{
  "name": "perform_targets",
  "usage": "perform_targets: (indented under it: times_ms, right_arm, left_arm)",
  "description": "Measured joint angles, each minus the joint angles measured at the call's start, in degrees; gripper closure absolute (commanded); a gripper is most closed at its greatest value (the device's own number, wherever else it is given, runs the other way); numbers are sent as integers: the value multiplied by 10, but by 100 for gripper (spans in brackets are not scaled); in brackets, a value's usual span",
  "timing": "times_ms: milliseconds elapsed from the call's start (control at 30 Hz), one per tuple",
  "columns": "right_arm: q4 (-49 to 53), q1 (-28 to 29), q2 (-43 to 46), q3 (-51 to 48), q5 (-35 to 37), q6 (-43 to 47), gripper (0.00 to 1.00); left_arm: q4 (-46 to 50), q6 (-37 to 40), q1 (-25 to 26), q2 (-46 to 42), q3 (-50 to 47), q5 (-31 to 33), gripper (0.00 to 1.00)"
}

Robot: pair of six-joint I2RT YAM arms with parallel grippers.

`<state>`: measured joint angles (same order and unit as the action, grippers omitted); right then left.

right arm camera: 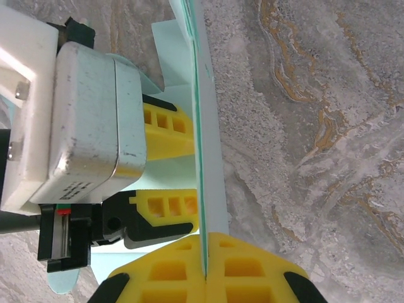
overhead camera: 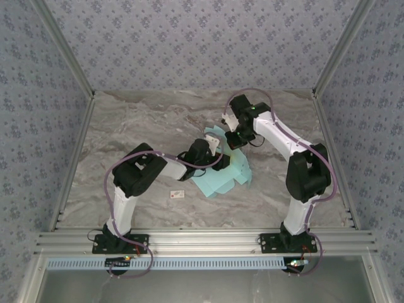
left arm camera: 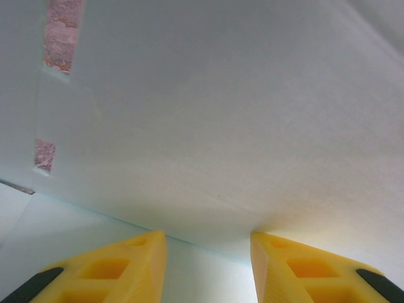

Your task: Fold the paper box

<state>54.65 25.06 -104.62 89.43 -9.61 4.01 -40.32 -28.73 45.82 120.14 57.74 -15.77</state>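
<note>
The paper box [overhead camera: 224, 178] is a light turquoise die-cut sheet lying mid-table, with one panel raised upright. My right gripper [right arm camera: 206, 241] is shut on the top edge of that upright panel [right arm camera: 211, 158], which runs thin and vertical between its yellow fingers. My left gripper [left arm camera: 207, 235] is open, its two yellow fingertips [left arm camera: 154, 238] pressed against the panel's pale face [left arm camera: 221, 113] from the other side, with flat card beneath them. In the right wrist view the left gripper's fingers [right arm camera: 167, 125] butt against the panel. From above, both grippers [overhead camera: 214, 146] [overhead camera: 235, 142] meet over the middle of the sheet.
A tiny white tag with a red mark [overhead camera: 177, 195] lies on the marble table [overhead camera: 139, 126] left of the sheet. Aluminium rails [overhead camera: 69, 158] edge the table on both sides, and patterned walls stand behind.
</note>
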Motion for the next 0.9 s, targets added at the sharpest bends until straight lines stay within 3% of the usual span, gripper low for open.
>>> perform_targets:
  times_ms: [533, 900]
  right_arm:
    - [-24, 3, 11, -18, -10, -11, 100]
    - [-39, 51, 10, -14, 175, 21, 100]
  left_arm:
    - [-48, -18, 1, -2, -26, 20, 56]
    - [-12, -26, -11, -21, -28, 29, 55]
